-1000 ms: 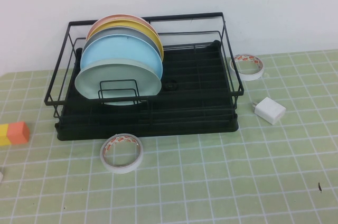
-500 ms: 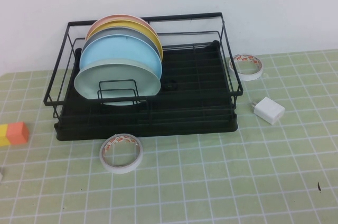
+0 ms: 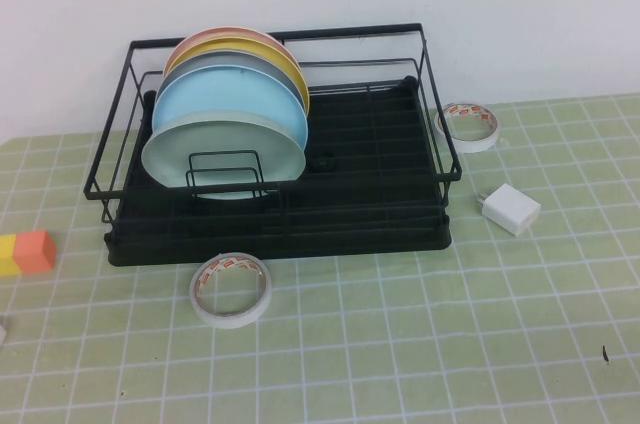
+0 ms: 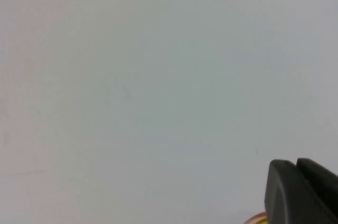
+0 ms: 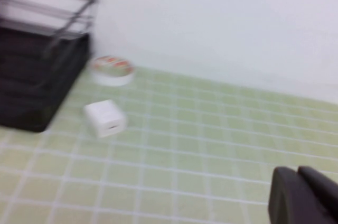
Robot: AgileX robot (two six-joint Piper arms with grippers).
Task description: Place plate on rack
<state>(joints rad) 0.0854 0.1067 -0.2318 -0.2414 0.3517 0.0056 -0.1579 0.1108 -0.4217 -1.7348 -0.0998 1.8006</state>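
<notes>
Mint-green plate [image 3: 222,154] stands upright at the front of the plate row in the black wire rack [image 3: 380,169]. Looks light, stiff, smooth plastic; grip its raised rim. Left end effector [image 4: 301,192] faces the wall, right end effector [image 5: 303,195] hangs over the table [image 3: 420,344]; both shut, empty.

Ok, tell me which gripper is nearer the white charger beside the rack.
Right, probably. The right gripper hangs above the table with the white charger ahead of it. The left gripper faces only blank wall. Neither gripper shows in the high view.
</notes>
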